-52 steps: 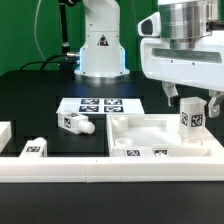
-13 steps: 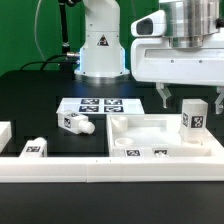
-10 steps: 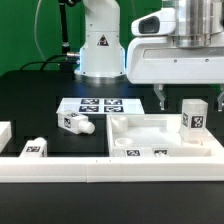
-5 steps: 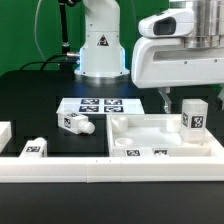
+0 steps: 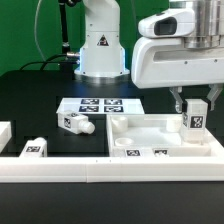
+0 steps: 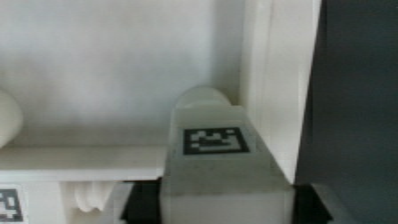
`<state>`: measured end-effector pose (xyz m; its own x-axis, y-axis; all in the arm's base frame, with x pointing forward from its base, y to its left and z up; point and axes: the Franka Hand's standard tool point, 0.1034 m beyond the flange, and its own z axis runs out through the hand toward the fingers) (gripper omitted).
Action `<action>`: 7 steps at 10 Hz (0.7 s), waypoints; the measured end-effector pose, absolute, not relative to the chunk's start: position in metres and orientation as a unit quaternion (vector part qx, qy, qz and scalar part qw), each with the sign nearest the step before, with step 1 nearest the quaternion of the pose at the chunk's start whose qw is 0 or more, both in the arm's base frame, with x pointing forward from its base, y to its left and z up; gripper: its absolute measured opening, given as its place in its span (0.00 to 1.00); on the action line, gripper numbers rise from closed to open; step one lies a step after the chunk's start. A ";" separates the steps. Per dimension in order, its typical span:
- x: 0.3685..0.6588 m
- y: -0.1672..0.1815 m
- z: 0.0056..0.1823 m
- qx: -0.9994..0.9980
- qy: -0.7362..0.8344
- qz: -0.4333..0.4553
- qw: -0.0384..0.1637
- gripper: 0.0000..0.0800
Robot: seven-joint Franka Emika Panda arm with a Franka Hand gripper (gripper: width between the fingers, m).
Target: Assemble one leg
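The leg [image 5: 195,116] stands upright in the right near corner of the white tray-shaped panel [image 5: 150,138], with a square tag facing the camera. My gripper [image 5: 196,104] is over it, with one finger on each side of the leg's upper part. In the wrist view the leg [image 6: 214,140] fills the space at my gripper [image 6: 217,203], and the dark pads [image 6: 150,203] lie flush against its sides. The gripper looks shut on the leg. The leg's lower end is hidden behind the panel's rim.
Another leg [image 5: 74,123] lies on the table left of the panel, one more [image 5: 33,148] sits near the front left, and a white block [image 5: 4,132] shows at the left edge. The marker board [image 5: 95,105] lies behind. A long white rail [image 5: 110,171] runs along the front.
The gripper was open over the upright leg, with a finger on each side of it. It has now closed on the leg.
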<state>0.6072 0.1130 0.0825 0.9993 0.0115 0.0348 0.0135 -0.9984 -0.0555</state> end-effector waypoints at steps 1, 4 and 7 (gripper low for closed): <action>0.607 0.113 0.083 -0.999 0.019 -0.016 0.029 0.36; 0.607 0.113 0.082 -0.989 0.143 -0.013 0.035 0.36; 0.608 0.113 0.082 -0.944 0.327 -0.008 0.043 0.36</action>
<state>0.6077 0.1131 0.0815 0.7857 -0.6184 -0.0131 -0.6171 -0.7822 -0.0862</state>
